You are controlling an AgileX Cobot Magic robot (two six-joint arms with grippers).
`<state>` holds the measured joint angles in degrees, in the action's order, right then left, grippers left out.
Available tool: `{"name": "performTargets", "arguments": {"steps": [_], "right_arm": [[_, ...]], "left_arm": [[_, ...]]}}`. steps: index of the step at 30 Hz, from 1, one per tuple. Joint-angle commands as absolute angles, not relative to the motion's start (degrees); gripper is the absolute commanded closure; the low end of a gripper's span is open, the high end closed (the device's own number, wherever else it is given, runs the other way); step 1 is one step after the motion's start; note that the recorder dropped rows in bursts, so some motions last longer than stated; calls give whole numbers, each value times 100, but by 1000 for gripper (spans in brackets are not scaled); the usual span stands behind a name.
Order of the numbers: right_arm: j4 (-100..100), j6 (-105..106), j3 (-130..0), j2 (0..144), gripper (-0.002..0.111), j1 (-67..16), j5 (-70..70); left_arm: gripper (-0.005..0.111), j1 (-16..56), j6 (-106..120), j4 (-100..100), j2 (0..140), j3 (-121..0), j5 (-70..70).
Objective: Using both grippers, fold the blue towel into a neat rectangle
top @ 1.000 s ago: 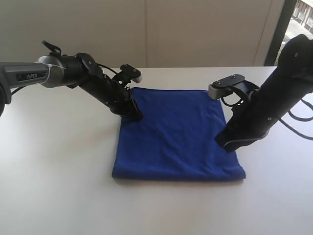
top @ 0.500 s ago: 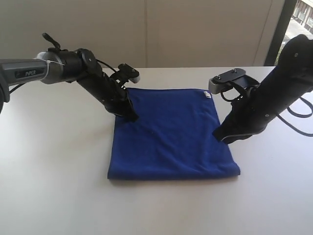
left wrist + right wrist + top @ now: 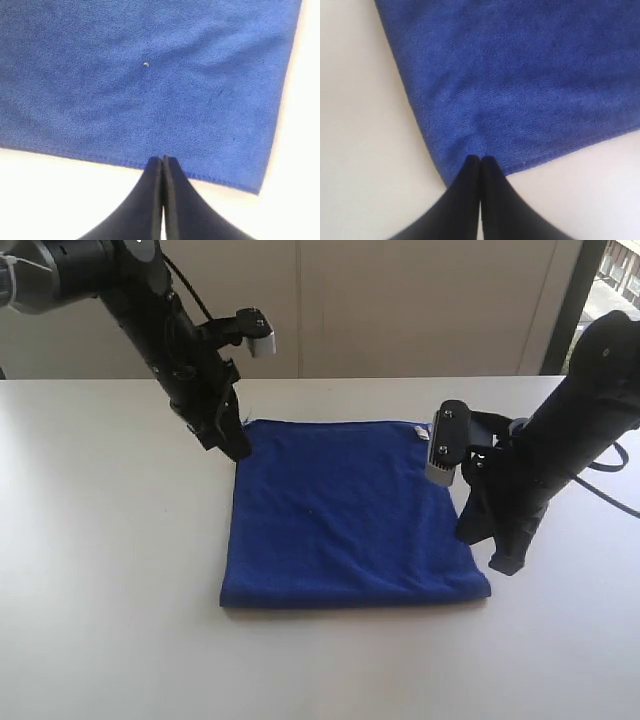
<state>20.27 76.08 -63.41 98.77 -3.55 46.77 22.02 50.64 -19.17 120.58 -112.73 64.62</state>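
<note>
A plain white desk [image 3: 100, 640] fills the exterior view. One blue towel [image 3: 340, 520] lies flat on it, close to the middle, almost square, with its near edge looking thick and rounded, like a fold.

Nearest the camera, the right gripper [image 3: 503, 562] points down at the desk just beside the towel's right edge, close to the near right corner. The towel lies to its left. In the right wrist view its two black fingers [image 3: 465, 200] are pressed together with no cloth between them, their tips over the hem by a corner.

Farther back, the left gripper [image 3: 236, 450] hangs at the towel's far left corner, with the towel spreading to its right and toward the camera. Its fingers [image 3: 150, 200] are also clenched and empty, with their tips over the hem. A small white label [image 3: 422, 433] marks the far right corner.

The two grippers sit at roughly opposite corners, each close to the cloth, the left a touch closer to its edge. With no clear long axis, either direction looks foldable.

Count: one towel, two grippers, one desk. Behind is a beige wall [image 3: 400, 300].
</note>
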Motion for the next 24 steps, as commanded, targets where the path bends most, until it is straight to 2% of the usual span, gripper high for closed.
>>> {"name": "performTargets", "arguments": {"steps": [1, 4, 12, 15, 21, 24], "right_arm": [[2080, 7587, -6333, 9854, 108, -341, 5042], [2146, 7619, -6322, 9854, 108, -363, 5164], [2245, 7634, -6251, 9962, 107, -540, 5122], [2259, 7634, -6210, 10046, 99, -556, 5122], [2241, 7634, -6186, 10071, 73, -556, 5146], [2213, 7844, -6186, 10071, 65, -556, 5252]], "left_arm": [[107, 2310, 5059, -1775, 11877, -10648, 6996], [107, 2546, 5111, -1458, 11676, -9934, 6996], [107, 3193, 5138, -695, 11011, -8205, 4686], [107, 3209, 5123, -695, 11011, -8055, 4718], [107, 3209, 4886, -897, 11025, -7974, 4814], [107, 3209, 4933, -933, 11025, -7974, 4826]]}}
